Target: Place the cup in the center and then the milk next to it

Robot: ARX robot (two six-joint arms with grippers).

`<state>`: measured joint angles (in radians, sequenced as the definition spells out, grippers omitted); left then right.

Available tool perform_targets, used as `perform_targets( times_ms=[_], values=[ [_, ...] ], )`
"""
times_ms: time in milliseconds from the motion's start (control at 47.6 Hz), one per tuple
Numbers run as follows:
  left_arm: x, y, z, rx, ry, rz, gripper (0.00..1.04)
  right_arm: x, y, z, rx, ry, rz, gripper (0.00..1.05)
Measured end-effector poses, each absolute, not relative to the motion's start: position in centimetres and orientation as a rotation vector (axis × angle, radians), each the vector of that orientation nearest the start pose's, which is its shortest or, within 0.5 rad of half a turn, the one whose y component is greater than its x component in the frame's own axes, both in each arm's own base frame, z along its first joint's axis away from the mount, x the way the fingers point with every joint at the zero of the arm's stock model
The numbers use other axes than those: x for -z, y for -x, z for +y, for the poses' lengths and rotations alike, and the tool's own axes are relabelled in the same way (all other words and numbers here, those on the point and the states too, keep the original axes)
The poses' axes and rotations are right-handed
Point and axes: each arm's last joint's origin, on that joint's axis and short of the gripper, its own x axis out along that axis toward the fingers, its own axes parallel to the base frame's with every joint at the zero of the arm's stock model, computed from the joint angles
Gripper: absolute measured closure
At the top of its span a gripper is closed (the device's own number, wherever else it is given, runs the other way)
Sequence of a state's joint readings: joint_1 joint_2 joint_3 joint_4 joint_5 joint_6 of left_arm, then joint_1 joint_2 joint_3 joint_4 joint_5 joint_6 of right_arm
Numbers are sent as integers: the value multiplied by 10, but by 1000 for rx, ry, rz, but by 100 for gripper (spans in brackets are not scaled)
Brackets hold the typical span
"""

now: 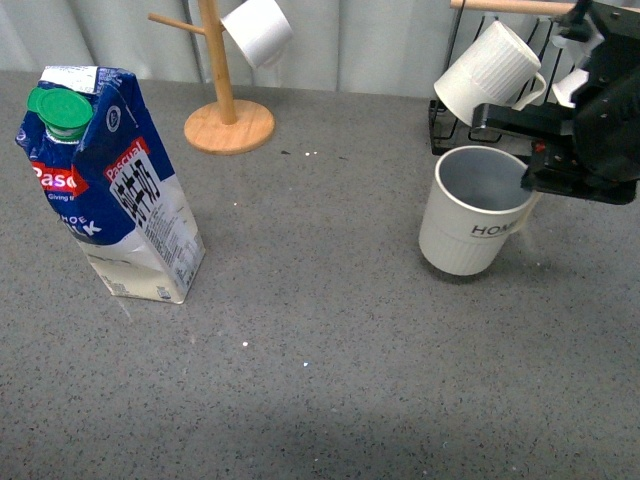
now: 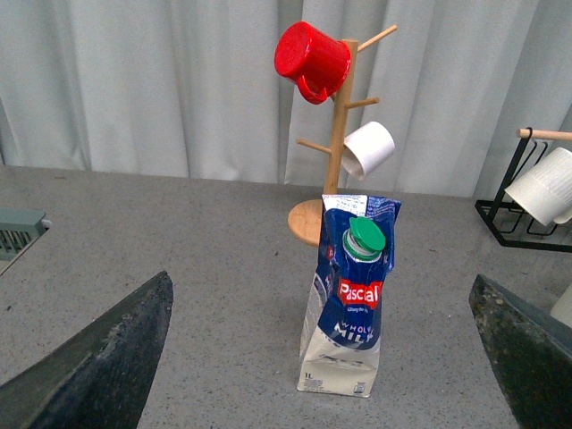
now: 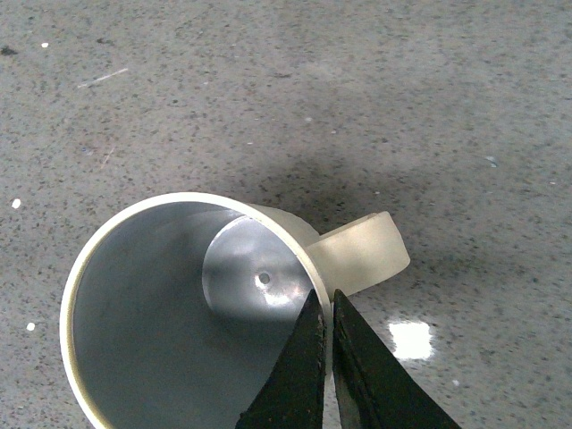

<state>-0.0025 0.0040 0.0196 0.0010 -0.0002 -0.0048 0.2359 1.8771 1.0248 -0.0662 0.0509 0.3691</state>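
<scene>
Jaws of our right gripper (image 1: pixel 532 182) pinch the cup (image 1: pixel 468 215) beside its handle (image 3: pixel 362 255). The table (image 1: pixel 320 340) centre lies to its left, toward the upright milk (image 1: pixel 115 190). Our left gripper (image 2: pixel 319 286) gapes wide, facing the milk. We cannot tell whether the tilted cup's base touches the table.

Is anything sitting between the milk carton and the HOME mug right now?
No. In the front view the grey tabletop between the milk and the cup is bare, save tiny white specks. The wooden mug tree stands farther back, off that line.
</scene>
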Motion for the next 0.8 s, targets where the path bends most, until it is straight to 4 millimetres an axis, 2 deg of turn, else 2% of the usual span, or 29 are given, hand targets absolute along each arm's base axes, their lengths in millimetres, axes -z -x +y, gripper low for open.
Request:
perform_targets(
  times_ms=[315, 651, 798],
  values=[
    [-170, -97, 0, 2, 5, -16, 7, -118, -360, 116, -77, -243, 976, 104],
    [-170, -97, 0, 2, 4, -16, 7, -115, -361, 124, -84, -245, 980, 104],
    [-170, -97, 0, 2, 4, -16, 7, -117, -363, 124, -98, -255, 957, 76]
  ],
)
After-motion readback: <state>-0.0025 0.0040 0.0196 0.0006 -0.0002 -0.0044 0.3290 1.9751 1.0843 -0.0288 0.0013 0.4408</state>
